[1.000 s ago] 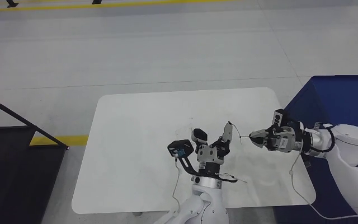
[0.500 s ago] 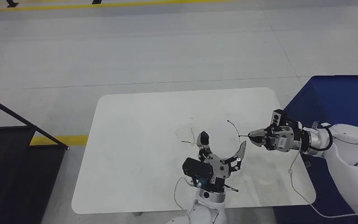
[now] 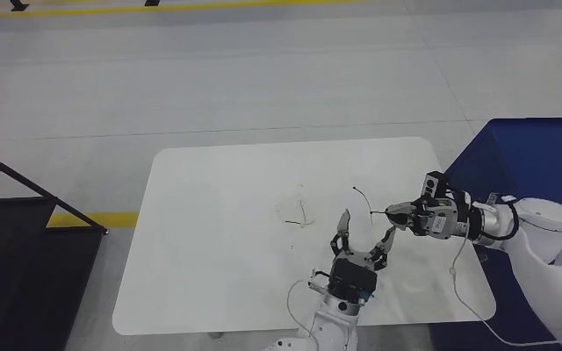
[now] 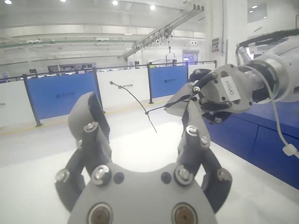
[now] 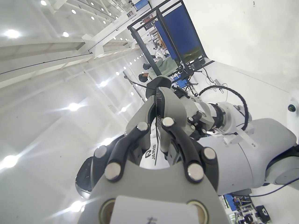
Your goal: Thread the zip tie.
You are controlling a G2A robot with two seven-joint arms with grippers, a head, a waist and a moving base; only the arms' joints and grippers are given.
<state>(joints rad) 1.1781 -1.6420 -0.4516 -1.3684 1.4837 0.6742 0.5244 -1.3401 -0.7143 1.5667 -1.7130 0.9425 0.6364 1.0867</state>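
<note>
Black zip tie (image 4: 146,113) pinched in right pincer (image 4: 167,106), left pincer (image 3: 367,225) spread nearby

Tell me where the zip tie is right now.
In the top view the zip tie hangs in the air over the table's right part, pinched in the right gripper, just ahead of the open left gripper.

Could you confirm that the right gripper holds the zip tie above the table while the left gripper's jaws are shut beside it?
No: the left gripper has its jaws open, not shut, as the left wrist view shows. The right gripper does hold the zip tie above the table.
</note>
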